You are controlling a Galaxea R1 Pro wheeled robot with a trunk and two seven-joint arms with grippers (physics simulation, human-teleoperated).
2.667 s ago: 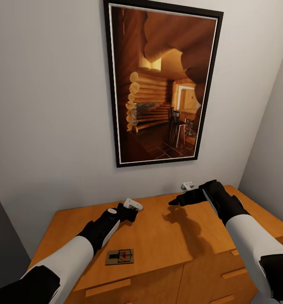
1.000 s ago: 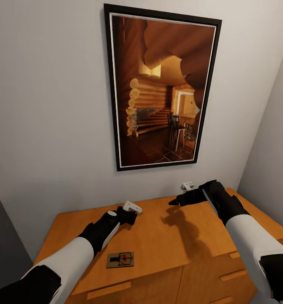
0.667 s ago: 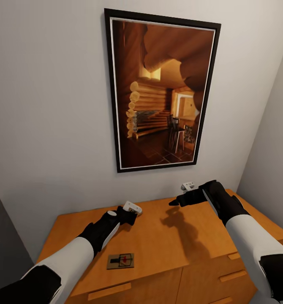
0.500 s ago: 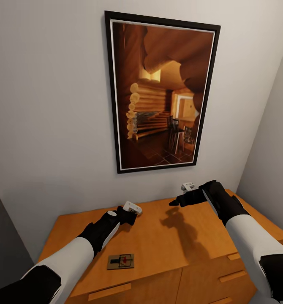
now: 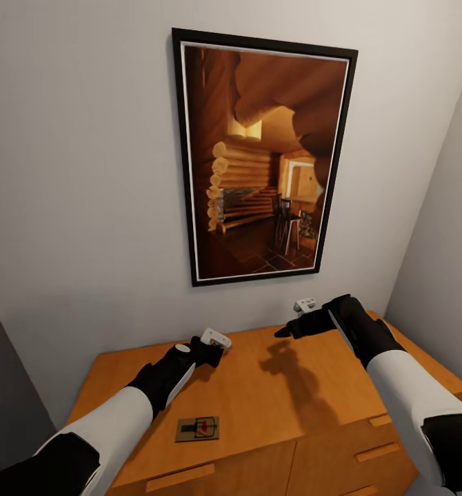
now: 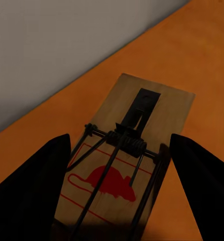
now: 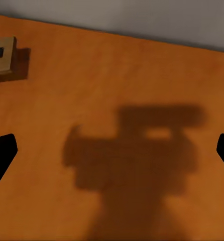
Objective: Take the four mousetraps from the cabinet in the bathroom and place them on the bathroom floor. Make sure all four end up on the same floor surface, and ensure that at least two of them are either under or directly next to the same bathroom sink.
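L gripper [image 6: 117, 165] spread over a mousetrap [image 6: 124, 155], R gripper [image 7: 112, 150] spread, nothing in it.
L fingers straddle trap w/o touching, far-left on cabinet [image 5: 272, 386] top by wall; 2nd mousetrap [image 5: 197, 428] lies flat near front edge, left.

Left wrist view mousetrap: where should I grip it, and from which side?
Grip the mousetrap by the two long edges of its wooden board, coming straight down from above. It lies flat on the cabinet top, and the spring and wire bars run down its middle, so only the edges are bare. The open left tool straddles those edges.
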